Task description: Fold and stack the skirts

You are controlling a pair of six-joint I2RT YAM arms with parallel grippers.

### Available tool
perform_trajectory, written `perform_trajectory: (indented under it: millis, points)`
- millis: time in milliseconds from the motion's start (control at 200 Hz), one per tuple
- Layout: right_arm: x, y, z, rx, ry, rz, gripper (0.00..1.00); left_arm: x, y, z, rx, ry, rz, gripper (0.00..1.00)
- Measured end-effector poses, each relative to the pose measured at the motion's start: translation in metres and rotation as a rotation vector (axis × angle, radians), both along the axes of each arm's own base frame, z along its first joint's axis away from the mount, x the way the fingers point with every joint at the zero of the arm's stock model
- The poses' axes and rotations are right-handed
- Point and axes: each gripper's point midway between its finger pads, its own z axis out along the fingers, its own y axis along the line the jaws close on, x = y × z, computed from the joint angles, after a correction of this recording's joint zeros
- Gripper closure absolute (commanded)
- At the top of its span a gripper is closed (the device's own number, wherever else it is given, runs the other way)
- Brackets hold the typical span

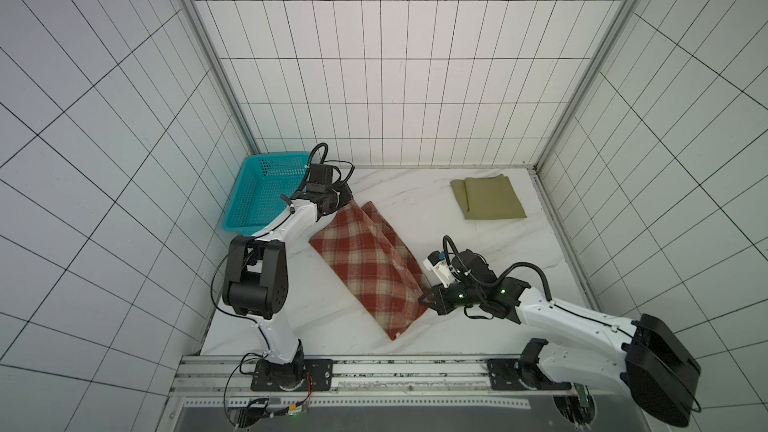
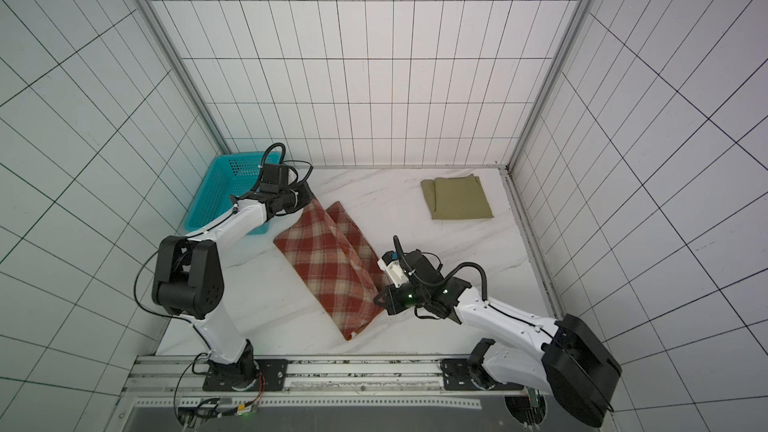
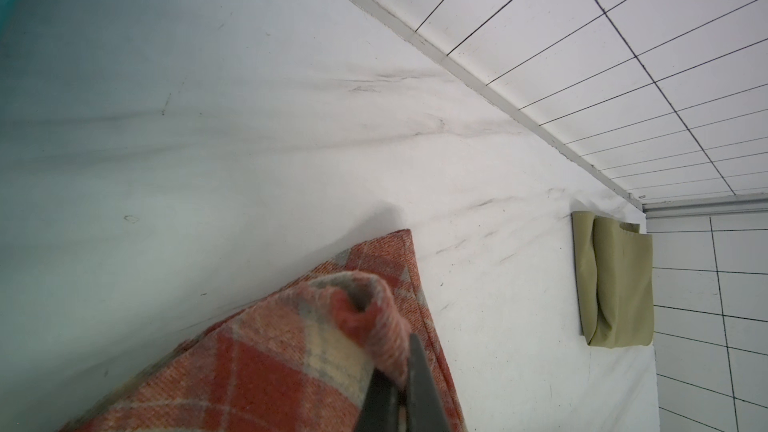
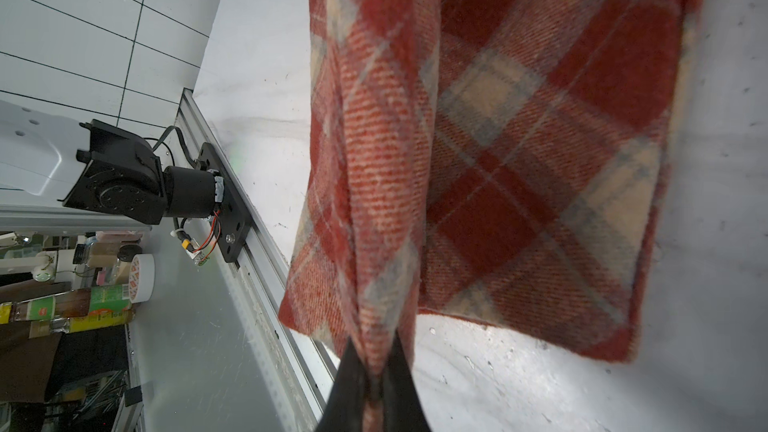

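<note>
Basket: we see the teal basket (image 1: 257, 197) at the far left of the table (image 1: 440, 222), beside the left arm. The left wrist view catches only a teal sliver of it.
Left gripper: the left gripper (image 1: 348, 196) is clenched on the plaid skirt's far corner. In both top views the wrist hides the pinch, and only the left wrist view shows us the cloth bunched between the dark fingers (image 3: 424, 388).
Plaid skirt: the plaid skirt (image 1: 365, 268) lies mid-table, running diagonally from far left to near right. Its upper layer is raised in a ridge between the two grips.
Right gripper: the right gripper (image 1: 424, 297) is clamped on the skirt's near right edge. The right wrist view shows us the fold pinched between its fingers (image 4: 349, 384), with the lower layer flat on the table.
Olive skirt: the olive skirt (image 1: 490, 198) sits folded at the far right corner, well apart from both grippers. We find it in the left wrist view but not in the right wrist view.
</note>
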Motion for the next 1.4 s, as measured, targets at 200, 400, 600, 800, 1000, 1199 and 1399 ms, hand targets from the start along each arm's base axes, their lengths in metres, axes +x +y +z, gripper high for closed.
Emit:
perform_trajectory:
  millis: [200, 400, 600, 800, 1000, 1199, 1399]
  points:
    - [0.002, -0.002, -0.011, -0.014, 0.021, -0.012, 1.00, 0.007, -0.009, -0.018, 0.013, 0.031, -0.012, 1.00]
    - [0.009, -0.005, -0.017, -0.022, 0.033, -0.035, 1.00, 0.014, -0.010, -0.033, 0.024, 0.062, -0.009, 1.00]
    - [0.016, -0.010, -0.022, -0.033, 0.047, -0.061, 1.00, 0.017, -0.007, -0.044, 0.047, 0.089, 0.005, 1.00]
    - [0.021, -0.016, -0.035, -0.066, 0.078, -0.084, 1.00, 0.022, -0.008, -0.053, 0.062, 0.109, 0.003, 1.00]
    - [0.024, -0.018, -0.039, -0.080, 0.080, -0.097, 1.00, 0.020, -0.003, -0.060, 0.089, 0.131, 0.011, 1.00]
    - [0.027, -0.021, -0.046, -0.112, 0.079, -0.109, 1.00, 0.022, -0.004, -0.062, 0.092, 0.136, 0.009, 1.00]
    - [0.029, -0.022, -0.049, -0.129, 0.079, -0.113, 1.00, 0.027, -0.006, -0.069, 0.094, 0.148, 0.006, 1.00]
